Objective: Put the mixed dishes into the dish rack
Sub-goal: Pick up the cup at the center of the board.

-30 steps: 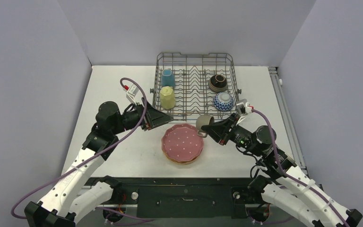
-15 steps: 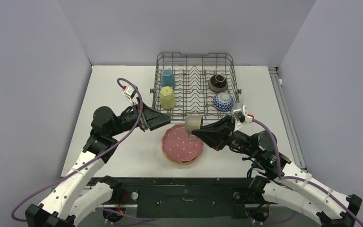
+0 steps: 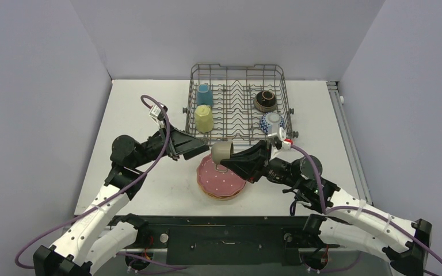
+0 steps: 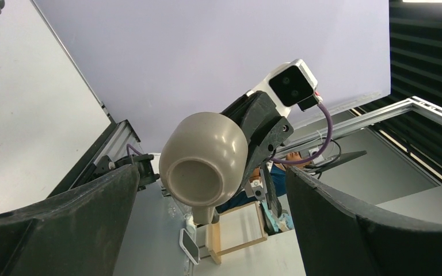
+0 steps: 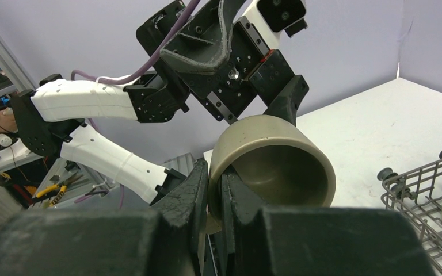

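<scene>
Over white table, at 12 o'clock edge of plate stack, near rim of rack, pinched mug by rim in right gripper; spread left gripper wide at 9 o'clock of mug.

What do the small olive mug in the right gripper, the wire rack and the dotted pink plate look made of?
The olive mug looks like glazed ceramic: smooth thick wall, soft highlights. The dish rack is grey metal wire, perhaps coated: thin rods and upright tines. The pink plate is probably glazed ceramic, though melamine cannot be ruled out: scalloped rim, white dots.
</scene>
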Robot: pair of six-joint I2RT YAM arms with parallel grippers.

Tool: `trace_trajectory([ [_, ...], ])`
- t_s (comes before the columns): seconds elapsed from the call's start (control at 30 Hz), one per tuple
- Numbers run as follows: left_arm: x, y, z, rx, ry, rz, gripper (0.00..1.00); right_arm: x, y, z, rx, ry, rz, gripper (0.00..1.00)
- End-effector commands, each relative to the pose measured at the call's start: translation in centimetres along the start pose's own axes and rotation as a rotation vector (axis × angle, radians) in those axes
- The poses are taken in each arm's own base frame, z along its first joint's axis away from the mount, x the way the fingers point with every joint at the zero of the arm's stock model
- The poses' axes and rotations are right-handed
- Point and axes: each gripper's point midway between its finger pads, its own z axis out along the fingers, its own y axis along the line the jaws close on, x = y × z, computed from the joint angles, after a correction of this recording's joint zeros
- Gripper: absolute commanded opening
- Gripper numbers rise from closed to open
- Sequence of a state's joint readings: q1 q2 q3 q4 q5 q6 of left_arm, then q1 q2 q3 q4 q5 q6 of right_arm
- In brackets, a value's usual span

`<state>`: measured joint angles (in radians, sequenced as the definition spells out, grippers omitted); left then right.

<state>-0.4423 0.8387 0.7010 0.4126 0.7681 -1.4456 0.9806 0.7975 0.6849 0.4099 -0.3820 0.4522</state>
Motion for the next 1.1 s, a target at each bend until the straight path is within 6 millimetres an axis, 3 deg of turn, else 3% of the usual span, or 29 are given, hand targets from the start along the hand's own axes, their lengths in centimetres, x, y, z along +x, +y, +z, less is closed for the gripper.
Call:
trace_trajectory([
  [0.0,0.2,-1.7,-0.4,0.069,-0.001,0.029,0.96,-6.1,2.9,1.0,-0.098,-0.184,-0.091,0.00],
  [0.5,0.5,-2.2,-0.5,0.092,0.014,0.019,0.96,-6.9,3.7,3.1,-0.144,-0.183,-0.144,0.00],
  [1.07,1.0,-2.9,-0.8,0.108,0.026,0.028,0.98,-6.1,3.8,5.1,-0.169,-0.162,-0.127,0.00],
])
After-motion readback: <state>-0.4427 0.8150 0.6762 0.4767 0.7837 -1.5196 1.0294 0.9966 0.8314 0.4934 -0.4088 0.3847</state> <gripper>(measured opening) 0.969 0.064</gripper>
